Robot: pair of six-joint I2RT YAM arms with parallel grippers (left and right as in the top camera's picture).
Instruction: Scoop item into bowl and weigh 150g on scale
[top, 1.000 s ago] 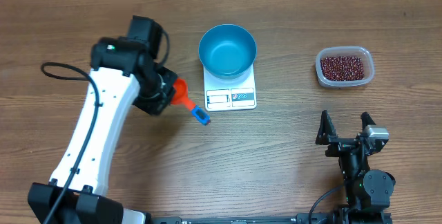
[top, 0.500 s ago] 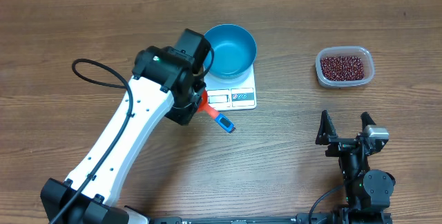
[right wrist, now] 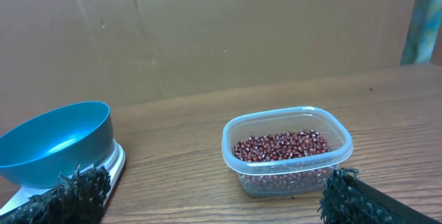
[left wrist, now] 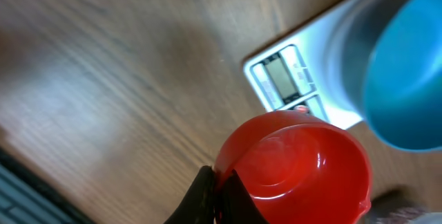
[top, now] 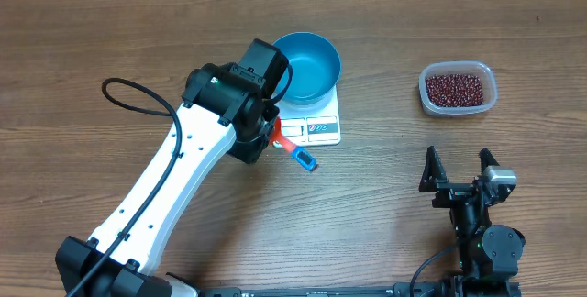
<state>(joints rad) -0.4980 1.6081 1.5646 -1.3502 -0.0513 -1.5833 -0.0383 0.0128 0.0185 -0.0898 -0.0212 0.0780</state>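
My left gripper (left wrist: 215, 186) is shut on the orange-red scoop (left wrist: 297, 165), whose cup is empty. From overhead the scoop (top: 293, 150) hangs over the scale's front left corner, its blue handle tip pointing to the lower right. The white scale (top: 308, 128) carries the empty blue bowl (top: 304, 66). The item, dark red-brown beans (top: 455, 86), fills a clear tub at the right. My right gripper (top: 459, 165) stands open near the front edge, well short of the tub. In the right wrist view the beans (right wrist: 280, 145) lie ahead between its fingers, with the bowl (right wrist: 55, 144) at the left.
The clear plastic tub (top: 486, 103) stands to the right of the scale on the wooden table (top: 385, 205). A black cable (top: 138, 95) loops off the left arm over the table's left side.
The left arm has swung right with the scoop, from left of the scale to its front left corner. The right arm has not moved.
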